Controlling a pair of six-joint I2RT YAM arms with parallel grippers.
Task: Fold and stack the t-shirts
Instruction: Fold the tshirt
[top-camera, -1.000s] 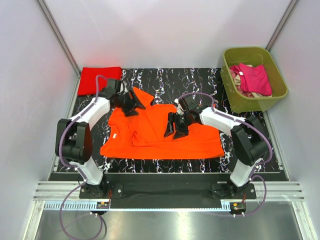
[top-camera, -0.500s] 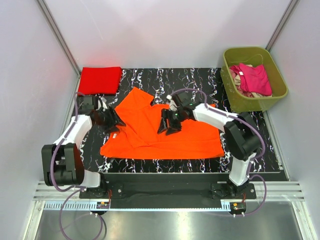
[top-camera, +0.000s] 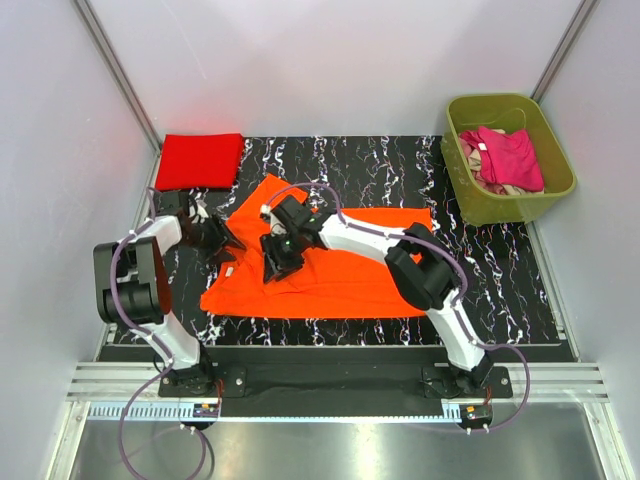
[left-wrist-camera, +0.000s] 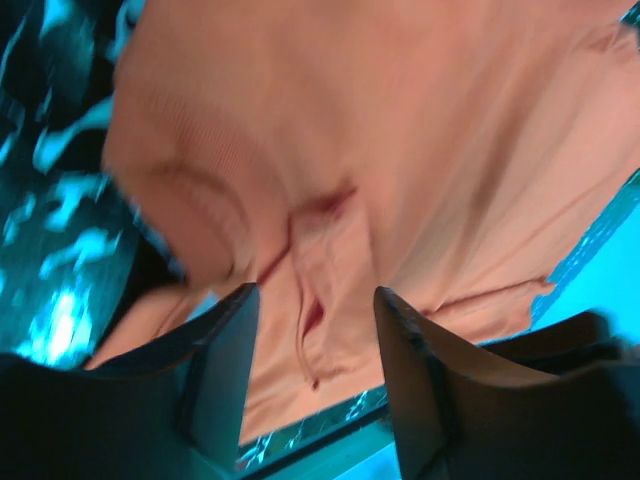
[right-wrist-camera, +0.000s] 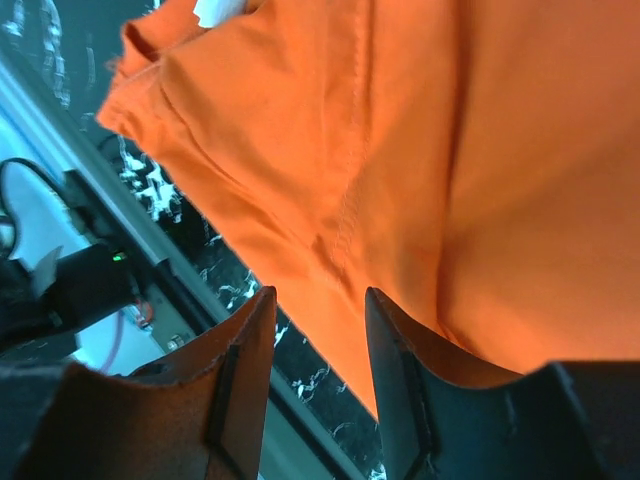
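While the orange t-shirt lay spread across the middle of the black marbled table, its left part doubled over in wrinkled layers, both arms were at that left side. The left gripper sat low at the shirt's left edge. Seen from its wrist camera, the fingers stood apart with nothing pinched between them, and the cloth bunched into a fold just beyond. The right arm reached across the shirt so that the right gripper hung over the folded layers, near the left gripper. Its fingers were likewise parted, with a seam of the shirt showing in the gap. A folded red shirt lay at the far left corner, apart from the orange one. A green bin holding pink clothes stood at the far right.
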